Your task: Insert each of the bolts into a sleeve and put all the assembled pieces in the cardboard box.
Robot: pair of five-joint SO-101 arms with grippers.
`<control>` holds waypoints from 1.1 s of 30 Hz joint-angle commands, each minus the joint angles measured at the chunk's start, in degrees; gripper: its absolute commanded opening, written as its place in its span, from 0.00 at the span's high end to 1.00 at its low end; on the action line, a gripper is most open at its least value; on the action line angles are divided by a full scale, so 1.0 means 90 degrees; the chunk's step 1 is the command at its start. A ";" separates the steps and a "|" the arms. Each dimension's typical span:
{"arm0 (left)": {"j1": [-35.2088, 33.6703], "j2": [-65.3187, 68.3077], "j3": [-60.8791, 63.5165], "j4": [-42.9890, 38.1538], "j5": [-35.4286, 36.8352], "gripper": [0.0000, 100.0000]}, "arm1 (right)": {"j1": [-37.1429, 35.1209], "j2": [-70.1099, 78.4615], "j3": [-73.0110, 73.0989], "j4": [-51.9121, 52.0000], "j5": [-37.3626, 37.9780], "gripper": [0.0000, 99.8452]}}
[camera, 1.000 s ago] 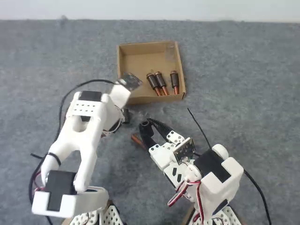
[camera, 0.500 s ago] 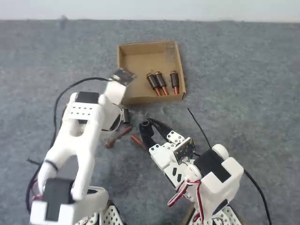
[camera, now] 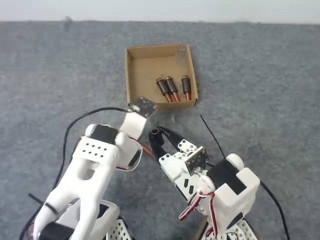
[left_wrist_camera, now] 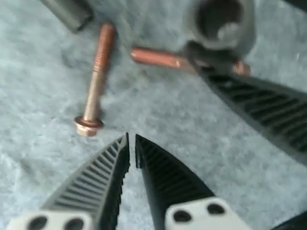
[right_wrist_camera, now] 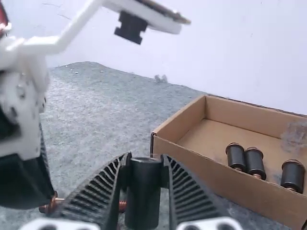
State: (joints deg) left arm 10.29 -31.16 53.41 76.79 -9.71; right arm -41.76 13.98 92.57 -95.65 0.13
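Observation:
My right gripper (right_wrist_camera: 144, 165) is shut on an upright black sleeve (right_wrist_camera: 142, 191), held just above the carpet in front of the cardboard box (camera: 129, 75). In the high view that sleeve (camera: 154, 133) sits at the tip of the right gripper (camera: 157, 141). My left gripper (left_wrist_camera: 132, 140) is shut with nothing in it and hovers low over the carpet. Just beyond its tips lies a copper bolt (left_wrist_camera: 96, 79). A second bolt (left_wrist_camera: 160, 57) lies under the held sleeve (left_wrist_camera: 220, 21). Three assembled pieces (camera: 172, 87) lie in the box.
A loose black sleeve (left_wrist_camera: 67, 9) lies on the carpet past the first bolt. The right gripper's ribbed finger (left_wrist_camera: 268, 115) crosses close beside my left gripper. Grey carpet (camera: 260, 75) stretches around the box.
The left arm has swung from beside the box's near left corner toward the right arm and risen slightly. The right arm has kept still with its sleeve.

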 commanded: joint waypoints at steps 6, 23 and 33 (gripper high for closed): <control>-0.0635 0.1748 -0.0024 -0.1602 0.1133 0.98 | 0.0132 -0.0298 -0.0068 -0.0015 -0.0010 0.99; -0.1182 0.2335 -0.0532 -0.2168 0.1162 0.98 | 0.0132 -0.0298 -0.0049 -0.0015 -0.0010 0.99; -0.1807 0.2090 -0.0269 -0.3106 0.2217 0.98 | 0.0132 -0.0298 -0.0049 -0.0015 -0.0010 0.99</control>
State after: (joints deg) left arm -5.45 -9.45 50.33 53.49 8.13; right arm -41.76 13.98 92.57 -95.65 0.13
